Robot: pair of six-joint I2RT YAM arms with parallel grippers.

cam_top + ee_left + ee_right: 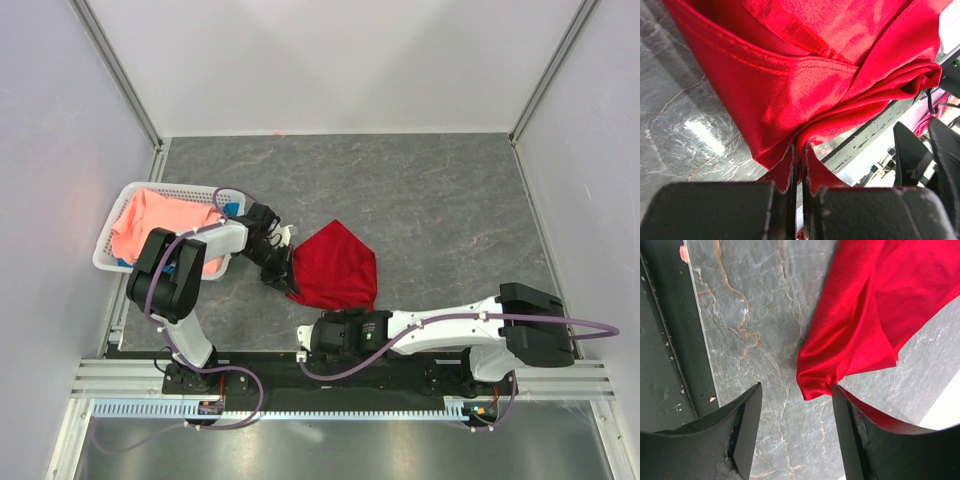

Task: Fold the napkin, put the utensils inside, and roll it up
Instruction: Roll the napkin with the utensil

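The deep red napkin (335,265) lies bunched on the grey table, right of the basket. My left gripper (285,272) is at the napkin's left edge and is shut on it. In the left wrist view the napkin (805,75) hangs in folds from the closed fingertips of the left gripper (800,150). My right gripper (312,328) sits low by the cloth's near corner and is open. In the right wrist view a tip of the napkin (865,315) reaches between the spread fingers of the right gripper (796,386), close to the right finger (850,415). The utensils are out of view.
A white basket (105,250) at the left holds a salmon-pink cloth (160,225) and a bit of blue cloth (232,208). The black mounting rail (330,395) runs along the near edge. White walls enclose the table on three sides.
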